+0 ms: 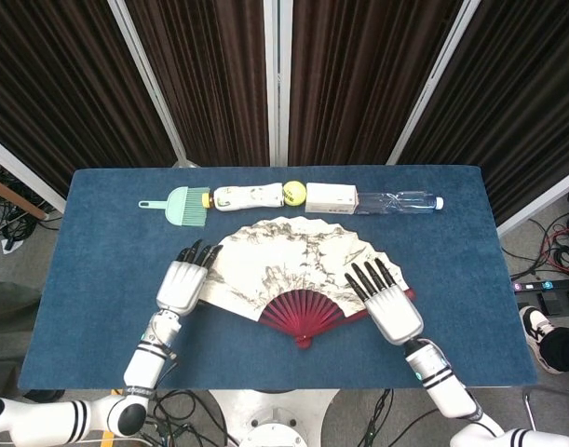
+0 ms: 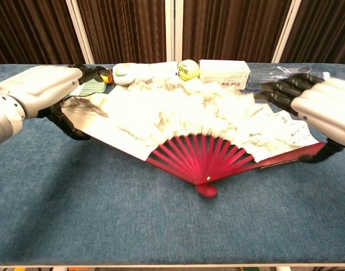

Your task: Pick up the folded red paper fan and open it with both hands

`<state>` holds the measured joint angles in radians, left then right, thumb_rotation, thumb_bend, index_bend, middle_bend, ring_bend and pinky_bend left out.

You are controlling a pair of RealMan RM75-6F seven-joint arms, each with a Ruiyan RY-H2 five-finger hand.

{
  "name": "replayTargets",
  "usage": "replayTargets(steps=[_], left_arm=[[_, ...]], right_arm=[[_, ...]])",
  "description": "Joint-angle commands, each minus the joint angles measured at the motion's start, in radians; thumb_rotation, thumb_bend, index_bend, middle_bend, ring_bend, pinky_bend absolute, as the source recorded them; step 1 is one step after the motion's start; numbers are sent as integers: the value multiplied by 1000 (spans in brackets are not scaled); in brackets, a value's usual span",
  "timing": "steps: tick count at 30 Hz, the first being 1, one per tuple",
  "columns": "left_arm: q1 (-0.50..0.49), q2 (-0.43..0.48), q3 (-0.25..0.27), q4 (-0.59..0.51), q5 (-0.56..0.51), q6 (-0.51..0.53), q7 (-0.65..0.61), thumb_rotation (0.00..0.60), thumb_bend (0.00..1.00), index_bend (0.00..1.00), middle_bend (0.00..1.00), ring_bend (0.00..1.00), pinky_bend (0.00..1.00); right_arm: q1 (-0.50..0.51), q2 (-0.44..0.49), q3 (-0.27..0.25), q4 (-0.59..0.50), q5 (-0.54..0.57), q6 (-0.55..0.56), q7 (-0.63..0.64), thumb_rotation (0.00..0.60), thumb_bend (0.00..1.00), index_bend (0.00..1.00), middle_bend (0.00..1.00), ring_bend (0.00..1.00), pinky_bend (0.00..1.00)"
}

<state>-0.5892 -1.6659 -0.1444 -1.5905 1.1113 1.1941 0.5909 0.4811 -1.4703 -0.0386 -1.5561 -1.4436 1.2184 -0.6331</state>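
One fan (image 1: 293, 265), two bottles (image 1: 249, 196)

Partly legible brand lettering, seemingly "Tri…", on the yellow tennis ball (image 2: 188, 69).

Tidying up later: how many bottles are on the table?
2, both in the back row: a white labelled bottle left of the tennis ball, and a clear plastic bottle at the right end.

- Chest view: the right hand (image 2: 324, 110) runs off the right edge, the left hand's (image 2: 39, 87) wrist off the left.
- The right hand's fingers hide part of the clear bottle (image 2: 274, 70).
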Motion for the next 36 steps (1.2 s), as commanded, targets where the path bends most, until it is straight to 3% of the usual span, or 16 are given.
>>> replayTargets(steps=[1,5,8,13,19,23,25,31,36], left_arm=[[7,82,1,-58,9,-91,-157,600,0,67,109,27,162],[23,151,-10,-91,22,-128,-296,600,0,68,109,26,157],[28,178,-7,-67,41,-111,-296,600,0,69,109,27,156],[13,262,-15,-49,9,-190,-348,600,0,91,109,27,98],[98,262,-33,64,36,-7,-404,600,0,97,127,28,98],[179,291,-10,110,64,102,-437,600,0,126,138,53,99],[228,306,8,118,81,167,-447,600,0,135,138,54,99],[369,368,81,46,120,288,-493,600,0,197,142,54,99],[458,382,134,-28,178,410,-412,600,0,205,157,54,99]], right_arm=[[-1,88,24,-102,93,-87,88,600,0,0,0,0,0],[-3,149,44,-129,106,-99,180,600,0,0,0,0,0],[-17,178,55,-125,114,-87,229,600,0,0,0,0,0],[-54,253,63,-145,116,-59,349,600,0,0,0,0,0],[-127,337,66,-108,69,37,531,600,34,0,31,0,0],[-181,396,51,-54,2,102,723,600,227,0,90,0,0],[-214,415,44,-21,-22,147,802,600,257,0,105,0,0],[-312,409,35,28,-48,284,855,600,262,30,138,0,0],[-377,395,24,35,-66,358,868,600,262,56,151,0,0]])
